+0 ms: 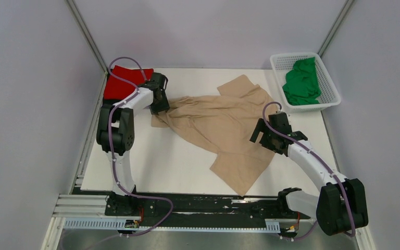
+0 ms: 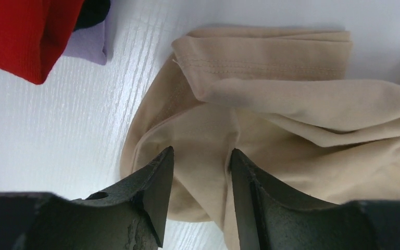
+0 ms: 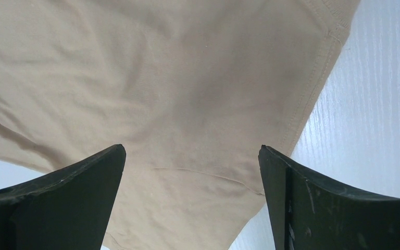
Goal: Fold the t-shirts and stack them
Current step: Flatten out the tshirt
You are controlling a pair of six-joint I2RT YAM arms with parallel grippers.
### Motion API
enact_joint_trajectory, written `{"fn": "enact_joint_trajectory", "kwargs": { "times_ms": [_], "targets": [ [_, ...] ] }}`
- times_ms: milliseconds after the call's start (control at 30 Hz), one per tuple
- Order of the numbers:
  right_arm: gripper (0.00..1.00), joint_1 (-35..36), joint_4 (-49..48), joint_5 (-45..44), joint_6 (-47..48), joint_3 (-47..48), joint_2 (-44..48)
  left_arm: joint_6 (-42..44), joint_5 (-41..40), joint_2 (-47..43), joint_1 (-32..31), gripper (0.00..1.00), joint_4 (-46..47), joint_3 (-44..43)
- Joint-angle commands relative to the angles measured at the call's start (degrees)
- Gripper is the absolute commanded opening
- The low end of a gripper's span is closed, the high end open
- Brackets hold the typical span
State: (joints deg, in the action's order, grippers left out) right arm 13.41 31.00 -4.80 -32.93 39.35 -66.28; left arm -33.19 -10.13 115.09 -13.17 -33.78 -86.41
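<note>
A tan t-shirt (image 1: 219,130) lies crumpled and spread across the middle of the white table (image 1: 156,166). My left gripper (image 1: 160,107) is at its left edge. In the left wrist view the left gripper (image 2: 202,153) stands partly open, with a raised fold of the tan t-shirt (image 2: 291,104) between the fingers and not pinched. My right gripper (image 1: 259,136) hovers wide open over the shirt's right side, near the shoulder of the tan t-shirt (image 3: 187,78); the right gripper (image 3: 192,151) holds nothing. A folded red t-shirt (image 1: 122,80) lies at the far left corner.
A white lattice basket (image 1: 291,55) at the far right holds a green t-shirt (image 1: 302,83). In the left wrist view, a lavender cloth (image 2: 88,44) and something dark (image 2: 91,10) show beside the red t-shirt (image 2: 21,31). Grey walls enclose the table.
</note>
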Motion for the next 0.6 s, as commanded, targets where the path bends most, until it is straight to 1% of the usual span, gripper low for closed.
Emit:
{"fn": "enact_joint_trajectory", "kwargs": {
  "times_ms": [0, 67, 133, 167, 200, 233, 267, 300, 333, 467, 567],
  "targets": [
    [1.0, 0.0, 0.2, -1.6, -0.1, 0.8, -0.4, -0.4, -1.9, 0.7, -0.5, 0.5, -1.1, -1.4],
    [1.0, 0.0, 0.3, -1.5, 0.1, 0.8, -0.8, -0.4, -2.1, 1.5, -0.7, 0.45, -1.7, -2.1],
    [1.0, 0.1, 0.4, -1.4, 0.0, 0.7, -0.9, -0.2, -2.2, 2.0, -0.9, 0.37, -2.4, -3.1],
    [1.0, 0.0, 0.4, -1.4, 0.0, 0.7, -0.8, -0.1, -2.3, 2.0, -1.1, 0.31, -2.6, -3.2],
    [1.0, 0.1, 0.5, -1.4, 0.0, 0.6, -0.6, -0.1, -2.4, 1.8, -1.2, 0.28, -2.7, -3.1],
    [1.0, 0.1, 0.6, -1.4, 0.0, 0.6, -0.5, 0.0, -2.5, 1.4, -1.5, 0.21, -2.8, -3.1],
    [1.0, 0.0, 0.6, -1.4, 0.0, 0.5, -0.4, 0.0, -3.1, 1.1, -1.6, 0.18, -2.8, -2.7],
    [1.0, 0.1, 0.6, -1.4, 0.0, 0.5, -0.3, 0.2, -3.5, 0.6, -1.9, 0.02, -2.8, -2.6],
    [1.0, 0.1, 0.7, -1.4, 0.0, 0.5, -0.2, 0.1, -4.0, 0.3, -1.9, 0.0, -2.9, -2.3],
    [1.0, 0.3, 0.9, -0.6, 0.4, 0.4, 0.3, 0.5, -4.3, -2.3, -2.2, 0.0, -3.0, -0.2],
    [1.0, 1.7, 2.1, -0.9, 1.4, 0.7, 0.7, 0.1, -6.7, -7.0, -2.6, 0.0, -3.1, 2.8]
  ]
}}
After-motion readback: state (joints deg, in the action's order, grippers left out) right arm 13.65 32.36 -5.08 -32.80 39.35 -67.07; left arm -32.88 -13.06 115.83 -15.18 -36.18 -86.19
